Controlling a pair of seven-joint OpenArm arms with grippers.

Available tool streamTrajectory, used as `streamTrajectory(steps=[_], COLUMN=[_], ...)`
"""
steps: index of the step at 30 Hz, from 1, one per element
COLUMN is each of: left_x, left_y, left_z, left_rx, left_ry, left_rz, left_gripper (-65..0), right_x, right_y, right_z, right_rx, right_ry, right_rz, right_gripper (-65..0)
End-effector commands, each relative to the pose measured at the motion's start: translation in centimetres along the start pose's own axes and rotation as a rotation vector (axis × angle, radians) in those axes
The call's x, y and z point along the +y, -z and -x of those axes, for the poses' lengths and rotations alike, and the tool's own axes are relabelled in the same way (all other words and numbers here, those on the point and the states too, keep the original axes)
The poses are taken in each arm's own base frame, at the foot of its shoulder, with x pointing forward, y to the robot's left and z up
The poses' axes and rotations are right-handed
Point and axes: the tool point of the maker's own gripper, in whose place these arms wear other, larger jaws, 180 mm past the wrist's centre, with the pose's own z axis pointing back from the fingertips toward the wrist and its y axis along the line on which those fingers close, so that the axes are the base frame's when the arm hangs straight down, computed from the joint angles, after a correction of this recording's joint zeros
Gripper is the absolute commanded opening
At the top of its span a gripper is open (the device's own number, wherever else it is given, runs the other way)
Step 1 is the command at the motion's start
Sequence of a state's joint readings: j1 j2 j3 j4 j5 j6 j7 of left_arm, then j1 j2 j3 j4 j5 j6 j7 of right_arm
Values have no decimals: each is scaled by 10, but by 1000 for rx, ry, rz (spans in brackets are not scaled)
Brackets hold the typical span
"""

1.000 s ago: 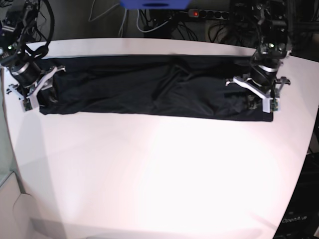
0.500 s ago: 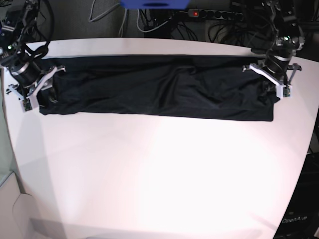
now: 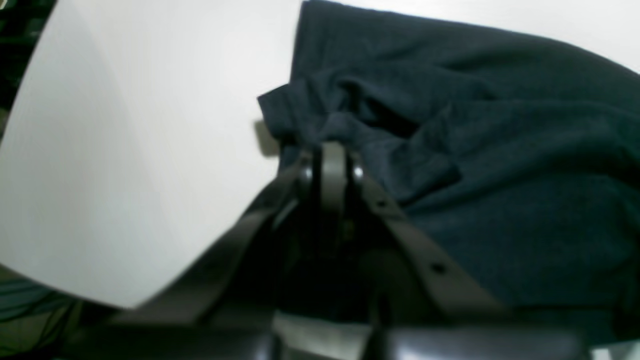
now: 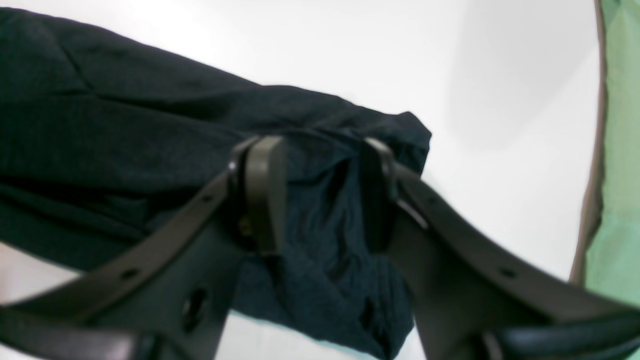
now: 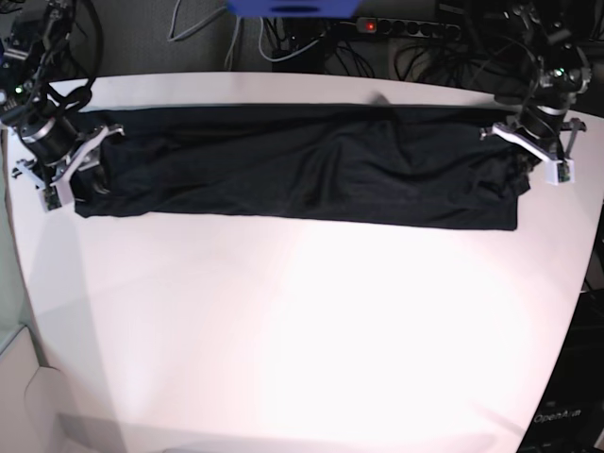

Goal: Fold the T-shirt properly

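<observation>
A: What has the left gripper (image 3: pixel 327 150) got?

B: Its jaws are pinched together on a bunched corner of the T-shirt (image 5: pixel 302 165). The cloth puckers right at the tips and spreads away beyond them, to the pincer's right in the wrist view.

A: And the right gripper (image 4: pixel 320 192)?

B: Its jaws stand wide apart, straddling a rumpled end of the shirt. Cloth lies between and under the fingers (image 4: pixel 265 190), but they don't look clamped on it, so I'd call it holding nothing.

A: Where's the shirt overall?

B: It lies as a long dark band across the far part of the white table (image 5: pixel 302 330), stretched from one pincer to the other.

A: How will it handle?

B: Soft, light and limp, I'd judge. It'll sag and wrinkle wherever unsupported. Best taken at the end corners or hem, both layers pinched together.
</observation>
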State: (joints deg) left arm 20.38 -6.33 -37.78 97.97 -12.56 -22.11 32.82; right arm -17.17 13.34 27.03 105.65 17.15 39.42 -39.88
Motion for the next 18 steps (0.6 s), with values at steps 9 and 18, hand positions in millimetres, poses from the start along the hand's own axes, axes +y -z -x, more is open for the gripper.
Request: streamTrajectory(steps=[9, 18], left_x=[12, 17], left_y=[2, 18], left_z=[-41, -11], left_rx=[-160, -86], left_ry=[-11, -71], left_rz=[-32, -32], left_gripper=[-650, -650], right_x=[-2, -2], right_y=[-4, -4], right_z=[-13, -12], right_rx=[-45, -41], right_ry=[-22, -24], right_rz=[-3, -3], right_gripper=[-391, -391])
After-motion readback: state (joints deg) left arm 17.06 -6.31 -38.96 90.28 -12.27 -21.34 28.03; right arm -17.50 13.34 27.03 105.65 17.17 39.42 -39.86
